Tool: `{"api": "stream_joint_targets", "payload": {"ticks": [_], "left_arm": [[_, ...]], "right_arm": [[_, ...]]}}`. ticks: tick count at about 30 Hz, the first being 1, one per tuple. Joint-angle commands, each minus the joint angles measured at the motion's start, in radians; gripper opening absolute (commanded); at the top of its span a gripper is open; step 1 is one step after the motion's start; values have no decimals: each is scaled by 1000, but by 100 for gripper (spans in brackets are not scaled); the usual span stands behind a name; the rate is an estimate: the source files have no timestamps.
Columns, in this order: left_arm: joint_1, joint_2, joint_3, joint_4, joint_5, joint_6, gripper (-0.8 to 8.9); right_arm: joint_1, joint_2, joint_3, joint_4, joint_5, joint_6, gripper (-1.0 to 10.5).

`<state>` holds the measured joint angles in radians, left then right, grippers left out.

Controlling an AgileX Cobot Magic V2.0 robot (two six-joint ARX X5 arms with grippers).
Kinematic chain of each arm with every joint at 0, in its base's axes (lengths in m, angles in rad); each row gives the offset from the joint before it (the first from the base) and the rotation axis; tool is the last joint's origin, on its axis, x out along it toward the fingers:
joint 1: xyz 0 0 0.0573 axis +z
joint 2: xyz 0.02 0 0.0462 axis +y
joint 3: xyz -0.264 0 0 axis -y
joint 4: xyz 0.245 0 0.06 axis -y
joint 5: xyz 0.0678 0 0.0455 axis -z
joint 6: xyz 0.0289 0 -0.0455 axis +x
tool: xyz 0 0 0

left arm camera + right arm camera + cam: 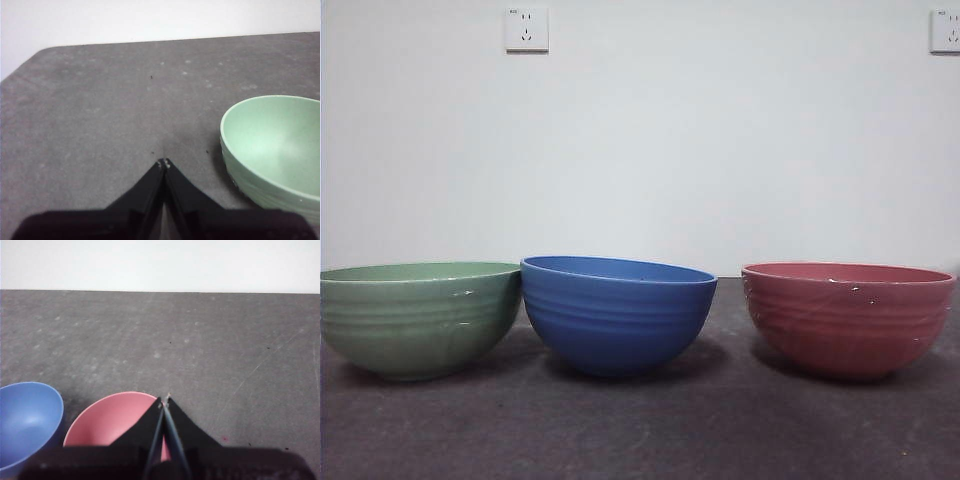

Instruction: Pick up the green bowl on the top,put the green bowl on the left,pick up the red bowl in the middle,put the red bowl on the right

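Three ridged, glossy bowls of the same size stand in a row on a dark grey table (640,430), seen level from the front against a plain white wall (720,150). The green bowl (418,317) is on the left of the row, upright, its rim touching or very nearly touching the blue bowl (617,313) in the middle; I cannot tell which. The blue bowl sits slightly tilted, its rim higher on the left. The red bowl (847,317) stands upright on the right, well apart from the blue one, with bare tabletop between them. Two white wall sockets (527,29) show high on the wall, one above the green and blue bowls, one at the top right corner.

Neither of my arms appears in the front view. My left gripper (164,162) hangs above bare tabletop with its two black jaws pressed together at the tips, holding nothing; the green bowl (274,145) lies off to one side of it, empty, its pale inside facing up. My right gripper (164,399) is likewise clenched tip to tip and empty, hovering over the near edge of the red bowl (112,420), with the blue bowl (27,420) to the left of it. All three bowls are empty.
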<state>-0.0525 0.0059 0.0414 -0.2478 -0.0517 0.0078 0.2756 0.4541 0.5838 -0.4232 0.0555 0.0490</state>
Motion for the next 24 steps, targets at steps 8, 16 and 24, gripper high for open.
{"api": "stream_joint_targets", "payload": {"ticks": [8,16,24], "left_arm": [[6,-4,-11,-11,4,-38,-4],[6,-4,-11,-11,4,-38,-4],[6,-4,-11,-11,4,-38,-4]], "right_arm": [[0,-1,-6,-28,3,9,-16],[0,-1,-6,-32,3,9,-16],[0,-1,-6,-32,3,9,-16]]}}
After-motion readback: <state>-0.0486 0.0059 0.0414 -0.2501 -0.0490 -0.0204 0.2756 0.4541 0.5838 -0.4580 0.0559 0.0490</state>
